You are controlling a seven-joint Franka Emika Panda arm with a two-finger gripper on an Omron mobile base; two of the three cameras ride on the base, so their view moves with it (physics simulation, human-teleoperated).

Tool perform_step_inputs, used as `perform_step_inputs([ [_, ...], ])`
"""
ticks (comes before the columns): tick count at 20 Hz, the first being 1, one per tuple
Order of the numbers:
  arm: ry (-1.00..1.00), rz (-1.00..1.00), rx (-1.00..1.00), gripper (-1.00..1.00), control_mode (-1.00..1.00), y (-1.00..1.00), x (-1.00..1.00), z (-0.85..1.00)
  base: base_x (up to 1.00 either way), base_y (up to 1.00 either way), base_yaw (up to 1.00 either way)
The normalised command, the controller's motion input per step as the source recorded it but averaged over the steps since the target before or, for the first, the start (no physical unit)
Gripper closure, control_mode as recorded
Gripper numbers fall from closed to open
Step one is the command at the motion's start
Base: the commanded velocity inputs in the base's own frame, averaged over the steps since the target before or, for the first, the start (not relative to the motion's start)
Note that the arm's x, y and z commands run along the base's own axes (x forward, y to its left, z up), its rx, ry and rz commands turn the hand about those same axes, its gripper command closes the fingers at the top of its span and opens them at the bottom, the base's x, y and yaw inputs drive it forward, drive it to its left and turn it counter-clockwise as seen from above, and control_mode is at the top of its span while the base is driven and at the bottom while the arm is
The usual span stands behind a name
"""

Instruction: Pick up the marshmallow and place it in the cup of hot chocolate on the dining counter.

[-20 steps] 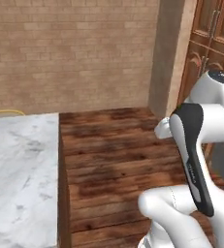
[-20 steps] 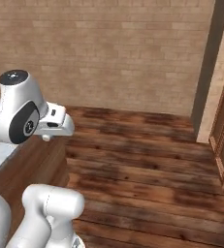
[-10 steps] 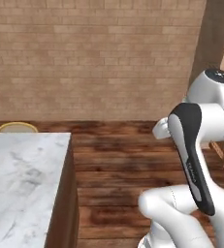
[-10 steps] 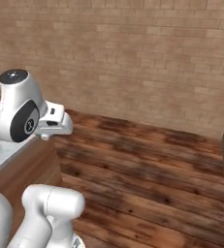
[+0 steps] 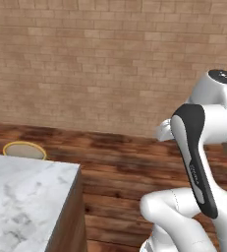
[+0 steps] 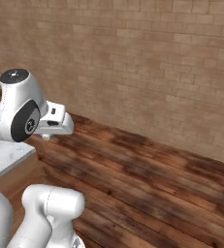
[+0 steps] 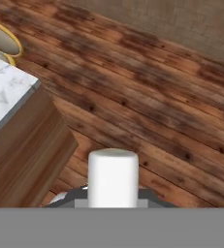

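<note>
Marshmallow in transit; dining counter corner coming up to the left of the hand.

Left of the hand, a round yellow-framed stool (image 7: 2, 41) stands just beyond the corner of the dining counter (image 7: 9, 89), whose marbled top sits on a wooden base; the cup of hot chocolate cannot be located from here. Directly ahead of the hand lies bare plank floor (image 7: 147, 97) up to a brick wall (image 5: 110, 64). Centred at the hand, the marshmallow (image 7: 113, 178) stands upright between the gripper (image 7: 113, 196) tips. The fingers themselves are hidden behind it, so a firm grip is likely but cannot be confirmed. Judged light, soft and easily squashed: hold it across the round sides with slight pressure, and release it low over the cup to avoid a splash.
</note>
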Motion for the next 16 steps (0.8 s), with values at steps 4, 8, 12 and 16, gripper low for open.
perform_step_inputs([
  [4,0.00,0.00,0.00,1.00,1.00,0.00,0.00,0.00,1.00,-0.19,0.49],
  [8,0.00,0.00,0.00,1.00,1.00,0.00,0.00,0.00,1.00,-0.53,0.55],
  [12,0.00,0.00,0.00,1.00,1.00,0.00,0.00,0.00,0.92,-0.39,0.72],
  [16,0.00,0.00,0.00,1.00,1.00,0.00,0.00,0.00,0.31,-0.07,0.97],
])
